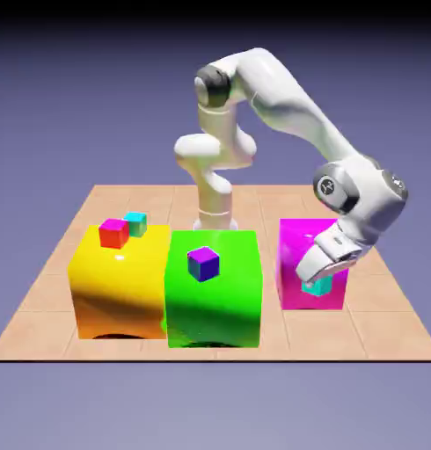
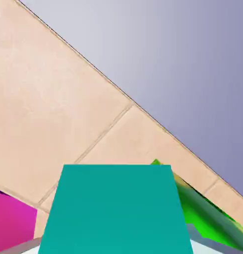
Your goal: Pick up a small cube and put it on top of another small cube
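A tiny teal-cyan small cube (image 1: 318, 286) is held between my gripper's (image 1: 322, 283) fingers, in front of the magenta block (image 1: 298, 255) at the exterior view's right. The hand view is filled low down by this small cube (image 2: 116, 208), large, between my gripper (image 2: 116, 245) tips at the bottom edge. A second teal small cube (image 1: 136, 223) rests on the yellow block (image 1: 118, 281) at the left, right behind a tiny red cube (image 1: 113, 233). A tiny purple cube (image 1: 203, 263) sits on the green block (image 1: 212, 290).
The three big blocks stand in a row across the tan tiled table (image 1: 386, 325). The hand view shows table tiles (image 2: 54, 99), a magenta block corner (image 2: 12, 221) and a green block edge (image 2: 208, 213).
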{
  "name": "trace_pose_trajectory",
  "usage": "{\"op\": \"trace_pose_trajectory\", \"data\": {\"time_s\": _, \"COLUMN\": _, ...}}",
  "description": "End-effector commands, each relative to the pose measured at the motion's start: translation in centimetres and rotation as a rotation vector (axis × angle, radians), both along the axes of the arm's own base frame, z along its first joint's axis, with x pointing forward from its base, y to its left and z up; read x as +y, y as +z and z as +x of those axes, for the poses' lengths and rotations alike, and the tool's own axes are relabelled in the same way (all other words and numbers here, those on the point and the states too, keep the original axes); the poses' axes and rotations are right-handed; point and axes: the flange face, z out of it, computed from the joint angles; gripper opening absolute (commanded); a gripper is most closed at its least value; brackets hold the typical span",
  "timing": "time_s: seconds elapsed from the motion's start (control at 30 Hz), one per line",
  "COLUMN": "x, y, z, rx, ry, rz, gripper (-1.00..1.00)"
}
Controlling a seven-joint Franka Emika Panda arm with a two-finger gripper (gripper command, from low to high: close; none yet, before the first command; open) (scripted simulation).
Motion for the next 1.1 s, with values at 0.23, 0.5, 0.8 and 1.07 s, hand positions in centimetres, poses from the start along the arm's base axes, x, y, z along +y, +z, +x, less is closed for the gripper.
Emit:
{"op": "trace_pose_trajectory", "data": {"time_s": 0.23, "x": -21.0, "y": 7.4, "z": -0.4, "rx": -0.129, "ry": -0.815, "rz": 0.07, "gripper": -1.0}}
{"op": "trace_pose_trajectory", "data": {"time_s": 0.5, "x": -40.9, "y": 10.5, "z": -8.3, "rx": -0.108, "ry": -1.684, "rz": 0.199, "gripper": -1.0}}
{"op": "trace_pose_trajectory", "data": {"time_s": 0.8, "x": -54.0, "y": 11.5, "z": -20.0, "rx": 0.025, "ry": -2.405, "rz": 0.397, "gripper": -1.0}}
{"op": "trace_pose_trajectory", "data": {"time_s": 1.07, "x": -52.9, "y": 8.6, "z": -19.5, "rx": 0.026, "ry": -2.404, "rz": 0.399, "gripper": 1.0}}
